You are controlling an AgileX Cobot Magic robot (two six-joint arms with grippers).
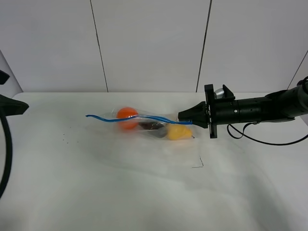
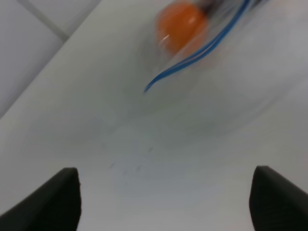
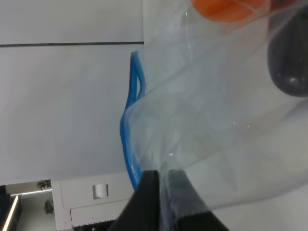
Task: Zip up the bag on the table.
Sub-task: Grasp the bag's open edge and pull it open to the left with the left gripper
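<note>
Zip bag (image 1: 156, 120) lying mid-table (image 1: 144, 192), contents weighing it flat; blue zipper strip (image 1: 110, 119) wavy, its two tracks parted near one end, so judged not yet sealed; right gripper (image 1: 185, 117) clamped on bag's end beside strip, likely anchoring film for the pull; left gripper (image 2: 166, 192) jaws wide, empty, over bare table short of strip's free end; film thin, clear, wrinkled; round orange fruit (image 1: 127, 114), yellow fruit (image 1: 177, 132), dark fruit (image 1: 151, 127) inside.

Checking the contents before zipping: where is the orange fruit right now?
In the exterior high view, the orange fruit sits inside the bag in its left half, crossed by the blue zipper strip, left of the dark fruit.
</note>
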